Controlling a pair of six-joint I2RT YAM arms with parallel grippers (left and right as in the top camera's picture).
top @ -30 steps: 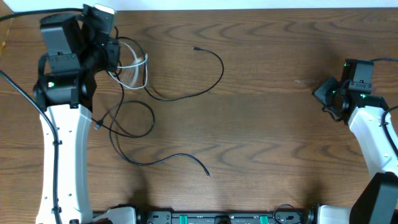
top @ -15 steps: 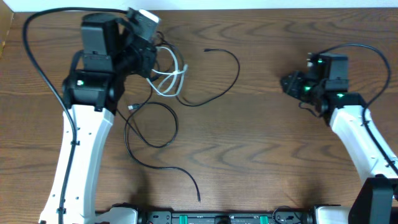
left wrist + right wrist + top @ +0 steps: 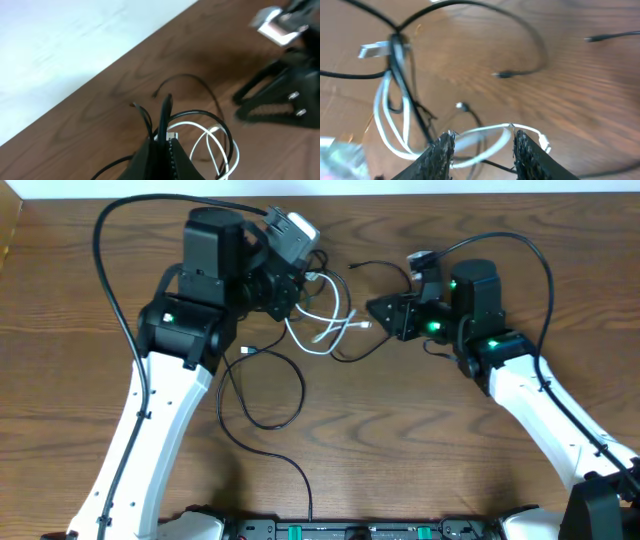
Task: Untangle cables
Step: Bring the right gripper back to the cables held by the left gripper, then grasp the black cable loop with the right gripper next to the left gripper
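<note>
The white cable (image 3: pixel 335 330) hangs looped above the table's middle back, tangled with the long black cable (image 3: pixel 303 385), whose loop and tail run toward the front edge. My left gripper (image 3: pixel 295 292) is shut on the black cable (image 3: pixel 166 107) where the two cross, with white loops (image 3: pixel 200 126) hanging just to its right. My right gripper (image 3: pixel 375 310) points left at the tangle, open. In its wrist view a white strand (image 3: pixel 485 131) runs across the gap between the fingertips of the right gripper (image 3: pixel 482 141), untouched by either pad.
Thick black arm cords arch over both arms near the back edge. A free black plug end (image 3: pixel 502 75) lies on the wood behind the tangle. The table's back edge meets a white wall (image 3: pixel 60 45).
Both arms swung toward the centre. The left one dragged the tangle to the right. The right gripper went from shut to open and closed in on the white cable.
</note>
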